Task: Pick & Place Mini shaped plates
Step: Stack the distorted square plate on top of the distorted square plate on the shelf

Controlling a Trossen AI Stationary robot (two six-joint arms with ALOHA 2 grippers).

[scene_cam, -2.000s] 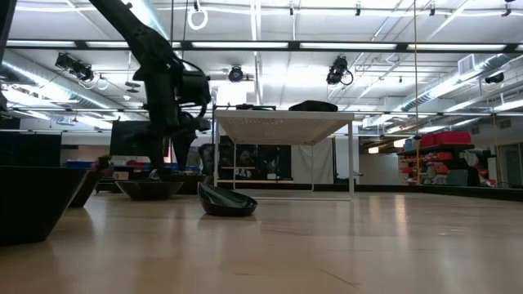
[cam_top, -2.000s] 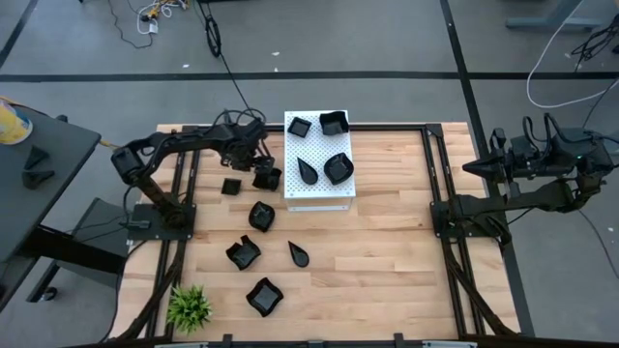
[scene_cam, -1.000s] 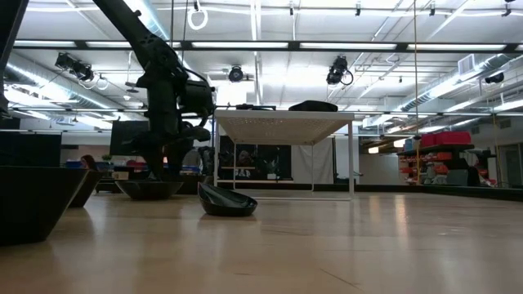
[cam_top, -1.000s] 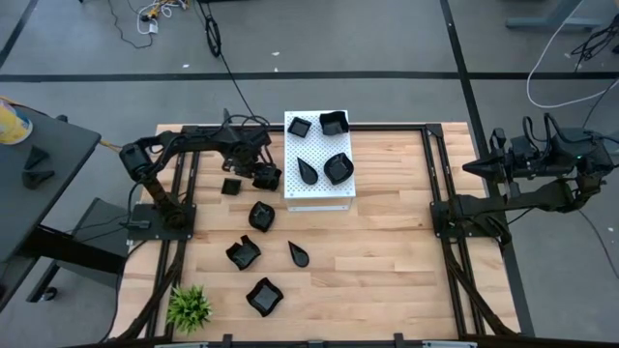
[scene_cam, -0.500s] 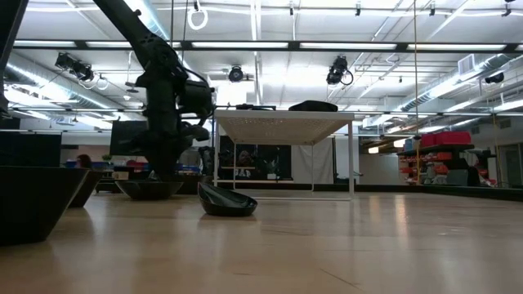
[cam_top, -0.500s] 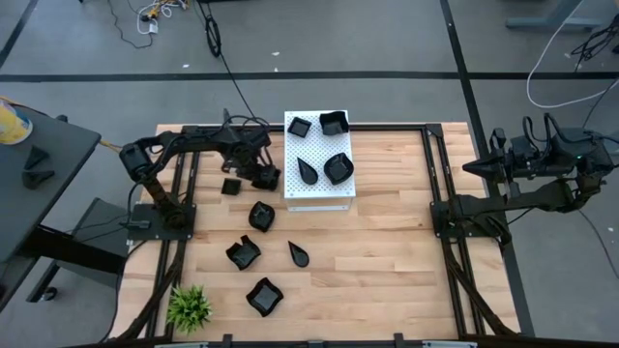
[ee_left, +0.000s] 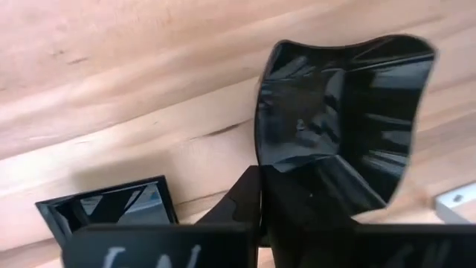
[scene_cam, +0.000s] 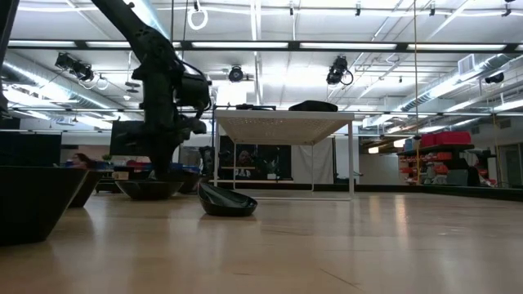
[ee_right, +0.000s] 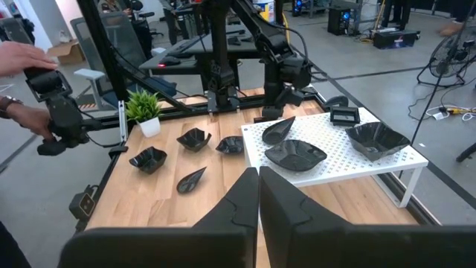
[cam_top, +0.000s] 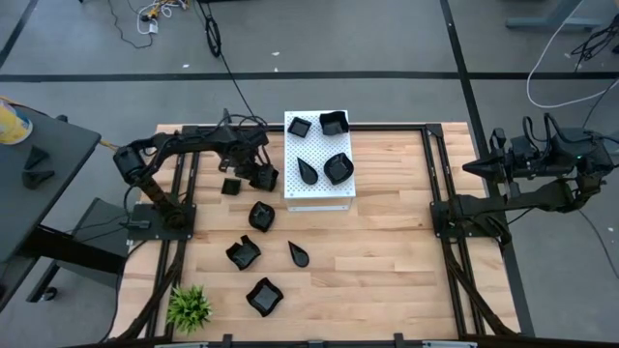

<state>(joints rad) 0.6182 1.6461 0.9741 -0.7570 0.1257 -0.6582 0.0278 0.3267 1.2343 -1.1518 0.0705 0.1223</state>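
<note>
My left claw [ee_left: 260, 223] pinches the rim of a glossy square mini plate [ee_left: 342, 112]; I judge it light, stiff, slippery

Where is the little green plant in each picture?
High view: green plant at the picture's bottom left.
Low view: not in it.
Left wrist view: not in it.
Right wrist view: plant beyond the white board.
Shared landmark: the white board, which the low view shows too.
</note>
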